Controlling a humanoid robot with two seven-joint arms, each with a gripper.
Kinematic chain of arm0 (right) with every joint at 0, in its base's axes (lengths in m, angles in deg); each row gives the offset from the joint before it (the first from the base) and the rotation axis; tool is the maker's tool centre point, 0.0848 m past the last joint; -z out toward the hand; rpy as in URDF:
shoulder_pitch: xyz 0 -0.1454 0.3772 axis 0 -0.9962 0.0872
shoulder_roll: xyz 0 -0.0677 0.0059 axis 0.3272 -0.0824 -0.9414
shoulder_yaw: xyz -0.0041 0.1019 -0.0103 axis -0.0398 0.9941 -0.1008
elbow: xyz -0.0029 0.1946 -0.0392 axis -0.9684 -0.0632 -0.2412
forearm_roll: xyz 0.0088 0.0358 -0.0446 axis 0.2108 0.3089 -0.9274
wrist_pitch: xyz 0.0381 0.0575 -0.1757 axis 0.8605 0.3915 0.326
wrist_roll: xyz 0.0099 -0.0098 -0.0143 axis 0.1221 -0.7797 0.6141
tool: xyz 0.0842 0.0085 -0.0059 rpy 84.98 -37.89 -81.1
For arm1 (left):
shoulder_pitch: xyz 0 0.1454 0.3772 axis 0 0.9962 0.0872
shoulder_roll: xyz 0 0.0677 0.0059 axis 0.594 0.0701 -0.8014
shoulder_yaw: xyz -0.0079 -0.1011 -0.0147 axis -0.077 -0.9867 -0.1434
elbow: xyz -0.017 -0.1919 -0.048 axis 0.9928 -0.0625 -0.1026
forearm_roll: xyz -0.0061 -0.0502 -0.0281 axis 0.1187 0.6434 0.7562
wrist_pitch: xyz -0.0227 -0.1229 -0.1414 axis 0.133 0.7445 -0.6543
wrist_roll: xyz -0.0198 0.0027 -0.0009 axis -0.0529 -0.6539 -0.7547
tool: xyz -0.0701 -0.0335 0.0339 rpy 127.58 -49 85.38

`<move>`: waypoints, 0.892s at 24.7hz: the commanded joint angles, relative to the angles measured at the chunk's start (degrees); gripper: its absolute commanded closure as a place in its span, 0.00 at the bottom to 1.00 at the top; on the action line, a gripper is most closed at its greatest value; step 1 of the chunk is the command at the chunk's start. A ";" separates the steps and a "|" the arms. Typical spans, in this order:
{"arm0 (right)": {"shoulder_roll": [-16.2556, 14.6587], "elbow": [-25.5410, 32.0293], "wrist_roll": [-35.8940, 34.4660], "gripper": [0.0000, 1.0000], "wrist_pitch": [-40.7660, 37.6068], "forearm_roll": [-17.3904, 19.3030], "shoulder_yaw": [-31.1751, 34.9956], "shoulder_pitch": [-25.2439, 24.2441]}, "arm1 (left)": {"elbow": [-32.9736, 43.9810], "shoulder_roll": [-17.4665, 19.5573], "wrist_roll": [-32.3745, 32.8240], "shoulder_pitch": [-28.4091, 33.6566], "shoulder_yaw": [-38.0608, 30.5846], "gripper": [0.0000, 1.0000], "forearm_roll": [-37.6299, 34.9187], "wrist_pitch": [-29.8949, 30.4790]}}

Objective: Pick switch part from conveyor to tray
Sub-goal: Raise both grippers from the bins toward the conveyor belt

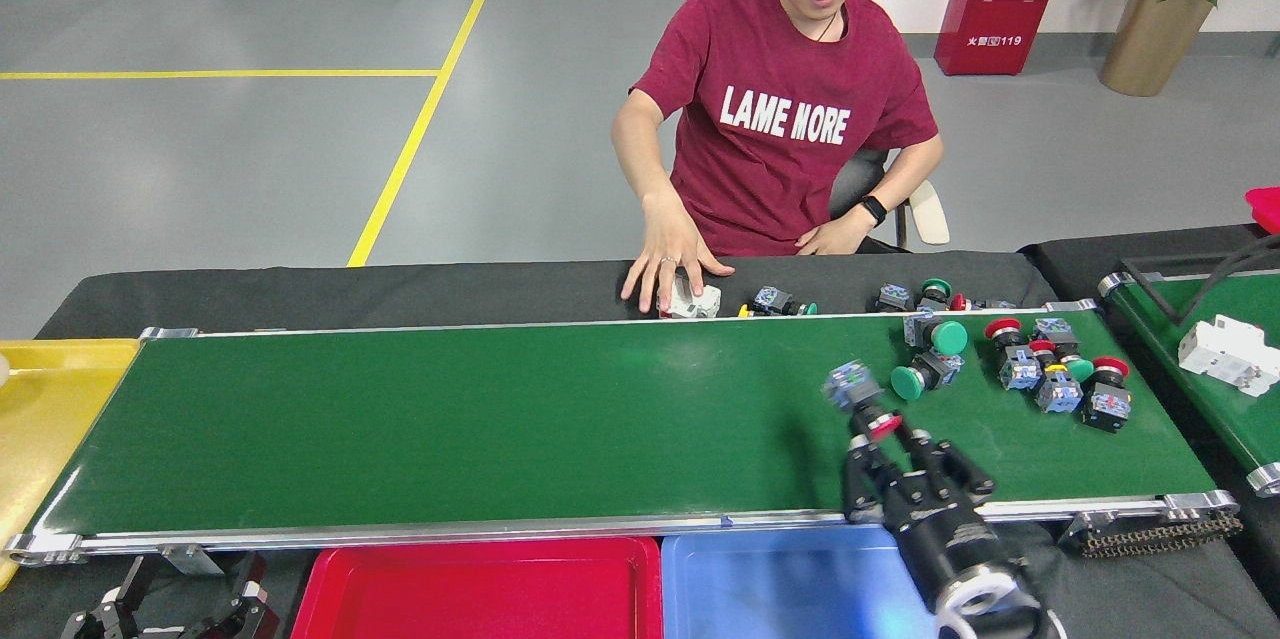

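**A:** So where's it at? Looks like the right pincer (880, 439) is clenched on a red-capped switch part (862, 401), lifted off the conveyor (500, 419).

**B:** Yep, pick's done I'd say, drop isn't. The red tray (480, 587) and blue tray (780, 584) both look bare. More parts sit near the belt's right end.

**A:** Arm pose?

**B:** Angled up from bottom right, over the belt's near edge. Left pincer (165, 609) is parked low, open and empty.

Conveyor (500, 409) matt green, metal frame; red tray (480, 589) glossy plastic
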 commanded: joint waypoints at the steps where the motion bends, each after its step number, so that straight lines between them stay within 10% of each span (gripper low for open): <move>1: 0.59 0.99 -0.05 0.95 -9.98 0.12 -1.97 -0.37 | 0.71 0.70 -0.26 -0.15 -0.27 0.00 0.09 -0.29; 4: 1.83 1.34 1.88 0.94 -16.84 0.39 -4.52 -3.27 | 0.62 1.05 -0.17 -0.06 -0.19 0.00 0.00 -0.38; 5: 1.83 1.52 3.47 0.75 -18.07 0.48 -4.70 -3.79 | 0.54 1.14 -0.17 -0.15 -0.27 0.00 -0.09 -0.29; 6: 1.91 1.52 4.26 0.10 -18.25 0.56 -4.70 -4.14 | 0.71 1.32 -0.26 -0.15 -0.19 0.00 -0.09 -0.38; 7: 2.09 1.61 4.43 0.00 -18.33 0.56 -4.70 -4.32 | 0.71 1.49 -0.17 -0.15 -0.19 0.00 -0.09 -0.38; 13: 3.85 3.36 4.35 0.00 -17.89 0.56 -3.38 -3.62 | 0.71 3.60 -0.26 -0.15 0.69 0.00 0.00 -0.11; 22: 7.71 3.63 -0.31 0.00 -4.89 0.56 17.80 0.16 | 0.71 4.31 0.80 -7.18 5.53 0.00 0.00 12.72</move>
